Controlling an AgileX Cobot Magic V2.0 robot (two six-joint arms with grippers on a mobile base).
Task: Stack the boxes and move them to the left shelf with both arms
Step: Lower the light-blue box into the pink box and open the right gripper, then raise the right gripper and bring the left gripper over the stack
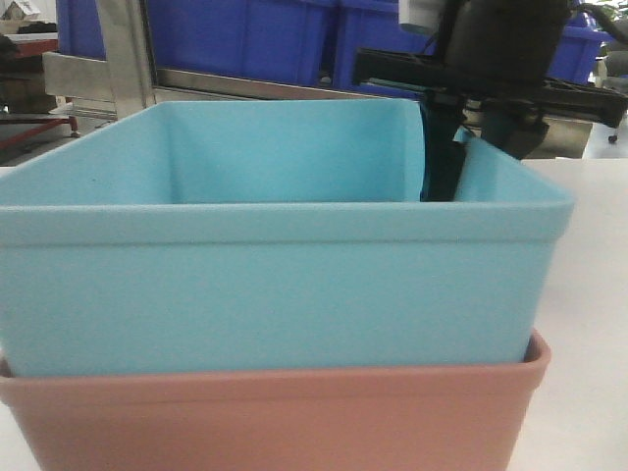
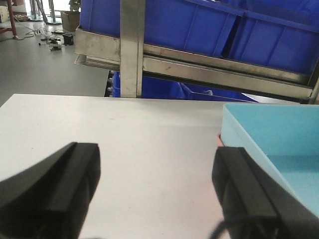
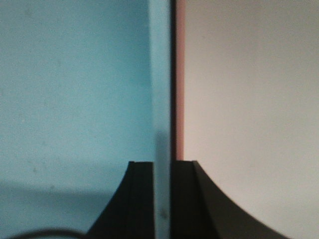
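the front view sits low, very near the blue box (image 1: 285, 285), facing the far rack (image 1: 128, 59). the left wrist view looks across the table (image 2: 124, 149) to that rack and box; the right wrist view looks closely down the box's right wall.

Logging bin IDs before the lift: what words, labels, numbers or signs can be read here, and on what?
None can be read.
The light blue box, salmon pink box, dark blue bins and steel rack show no lettering in any view.
The floor clutter is too small and blurred to tell.
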